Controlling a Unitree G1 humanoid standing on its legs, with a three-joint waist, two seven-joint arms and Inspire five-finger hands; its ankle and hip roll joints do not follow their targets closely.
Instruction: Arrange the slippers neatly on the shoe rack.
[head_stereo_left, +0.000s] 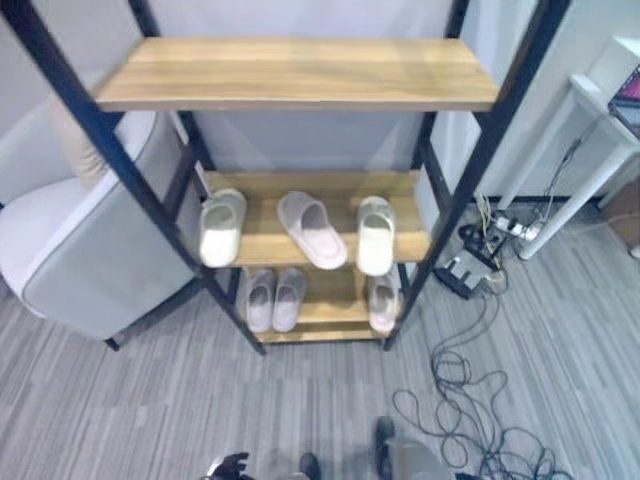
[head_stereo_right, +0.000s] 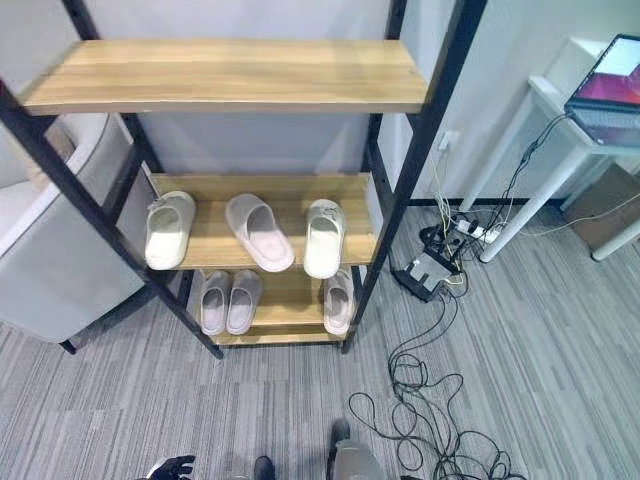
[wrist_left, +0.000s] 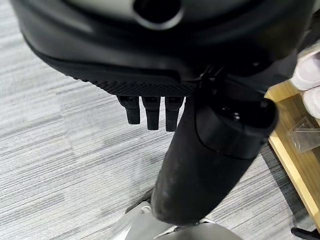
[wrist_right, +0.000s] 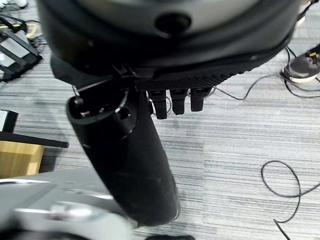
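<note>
slippers (head_stereo_left: 312, 229) on shoe rack (head_stereo_left: 300, 72), well apart from left robot hand (wrist_left: 150, 110).

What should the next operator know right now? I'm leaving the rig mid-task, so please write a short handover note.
Left robot hand: open, holding nothing, low over the floor. Right robot hand: the same.
Middle shelf: two white slippers pointing straight back and a pink slipper lying askew between them.
Bottom shelf: pink pair side by side, another single slipper at the right.
Top shelf: bare.
Left: straighten the askew slipper and match the pairs.
</note>
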